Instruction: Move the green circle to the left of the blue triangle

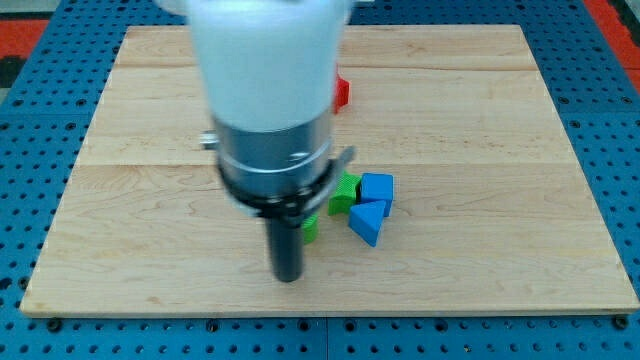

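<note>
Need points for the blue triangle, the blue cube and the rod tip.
blue triangle (367, 221), camera view, on its top face.
blue cube (377, 187), camera view, on its top face.
my tip (288, 277), camera view, the rod's very end.

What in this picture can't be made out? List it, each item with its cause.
In the camera view:
- Small green block beside my tip: mostly behind the dark rod, shape unclear.
- Second green block: partly covered by the arm's body, shape uncertain.
- Red block: only an edge shows past the white arm housing.
- Contact between my tip and the small green block: cannot tell.
</note>
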### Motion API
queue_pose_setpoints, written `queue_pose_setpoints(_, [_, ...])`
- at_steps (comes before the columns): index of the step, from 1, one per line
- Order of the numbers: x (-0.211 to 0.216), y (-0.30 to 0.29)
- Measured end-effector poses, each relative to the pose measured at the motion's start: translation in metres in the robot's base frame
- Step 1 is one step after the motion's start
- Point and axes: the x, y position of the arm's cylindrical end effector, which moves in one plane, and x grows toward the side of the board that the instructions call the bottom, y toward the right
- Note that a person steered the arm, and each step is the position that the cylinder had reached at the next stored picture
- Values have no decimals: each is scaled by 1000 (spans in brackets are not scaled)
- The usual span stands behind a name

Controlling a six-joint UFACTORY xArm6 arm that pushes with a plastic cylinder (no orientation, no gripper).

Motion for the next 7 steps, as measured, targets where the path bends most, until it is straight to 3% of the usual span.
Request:
queue_pose_setpoints(1, [-22,-55])
queue_pose_setpoints(2, [-51,-62])
queue_pose_setpoints(5, [-51,19])
queue_pose_setpoints(7, [-51,8])
